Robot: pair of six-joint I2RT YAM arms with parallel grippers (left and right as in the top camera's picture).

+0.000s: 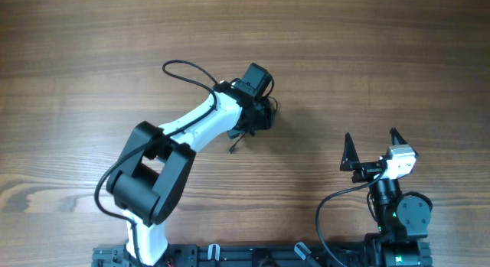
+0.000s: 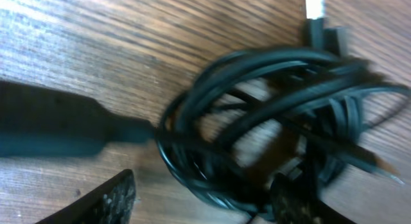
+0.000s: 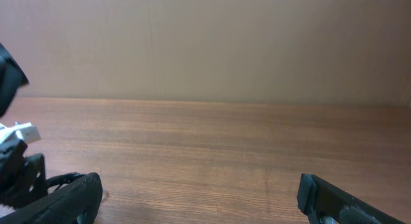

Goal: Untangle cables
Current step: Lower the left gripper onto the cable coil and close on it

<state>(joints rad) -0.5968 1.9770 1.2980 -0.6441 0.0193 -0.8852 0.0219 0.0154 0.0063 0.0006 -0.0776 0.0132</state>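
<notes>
The cables (image 2: 276,121) are a dark knot of thin black wires with a plug end (image 2: 314,6) on the wooden table. In the overhead view the knot (image 1: 269,114) is mostly hidden under my left gripper (image 1: 264,118), with one loose strand end (image 1: 234,148) sticking out below it. In the left wrist view my left gripper (image 2: 205,201) is open, its right finger against the lower edge of the knot. My right gripper (image 1: 372,144) is open and empty at the front right, far from the cables; in its own view the gripper (image 3: 205,201) has only bare table between its fingers.
A thicker black cord (image 1: 184,68) loops off the left arm over the table. The left arm (image 3: 13,166) shows at the left edge of the right wrist view. A plain wall (image 3: 205,44) stands behind the table's far edge.
</notes>
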